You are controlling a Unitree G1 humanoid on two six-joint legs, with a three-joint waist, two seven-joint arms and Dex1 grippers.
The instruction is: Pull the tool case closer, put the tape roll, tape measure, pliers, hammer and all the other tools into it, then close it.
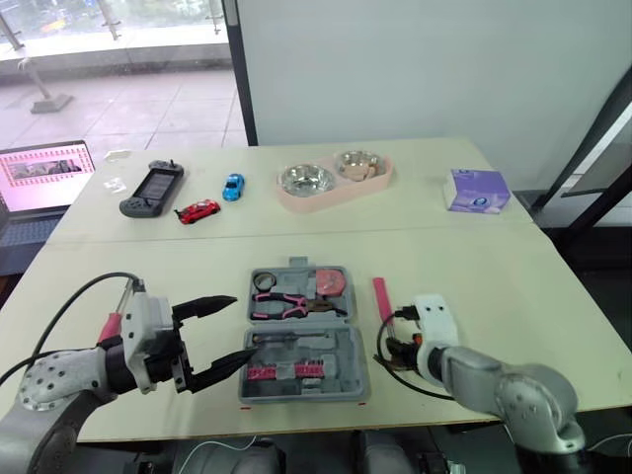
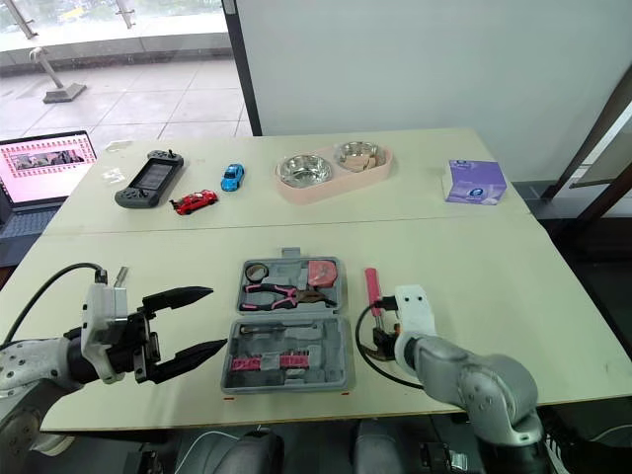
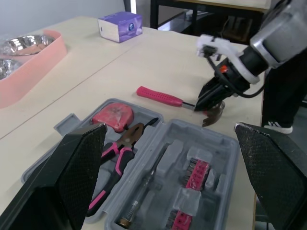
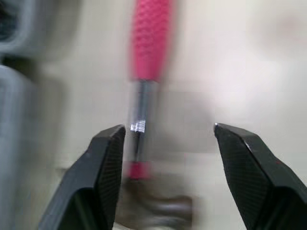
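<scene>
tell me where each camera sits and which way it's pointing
Head pair: on the head, looking down over the table; both arms show, left gripper beside the open grey plastic tool case.
Left wrist: along its open fingers at the case, right gripper beyond.
Right wrist: down at the pink-handled hammer between its open fingers.
Shared: both wrist views show the hammer.

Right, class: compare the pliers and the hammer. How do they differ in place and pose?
The pliers lie inside the tool case; the hammer lies on the table beside it. The pliers lie crosswise; the hammer's handle points away from the robot. The open right gripper straddles the hammer, not the pliers. Both have pink handles.
</scene>
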